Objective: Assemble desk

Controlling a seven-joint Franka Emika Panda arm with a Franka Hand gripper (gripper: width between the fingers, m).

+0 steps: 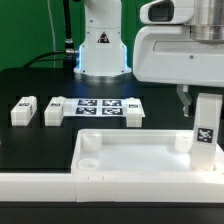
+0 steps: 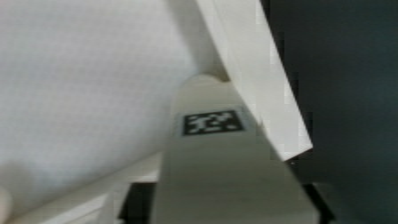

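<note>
The desk slab (image 1: pixel 130 152), a white rimmed tray with a round socket (image 1: pixel 87 159) at its left end, lies in front. One tagged white leg (image 1: pixel 207 125) stands upright over the slab's corner at the exterior view's right. My gripper (image 1: pixel 199 106) comes down on it from above. In the wrist view the leg (image 2: pixel 217 150) fills the gap between my dark fingers (image 2: pixel 143 203), which are closing on both its sides, but the gripper (image 2: pixel 228 206) is not yet shut on the leg. The slab's rim (image 2: pixel 246 60) runs past it. Whether the leg's foot sits in a socket is hidden.
Two more tagged legs (image 1: pixel 22 111) (image 1: pixel 52 111) lie on the black table at the exterior view's left. The marker board (image 1: pixel 96 108) lies behind the slab. A long white border rail (image 1: pixel 100 192) runs along the front edge. The robot's base (image 1: pixel 100 50) stands at the back.
</note>
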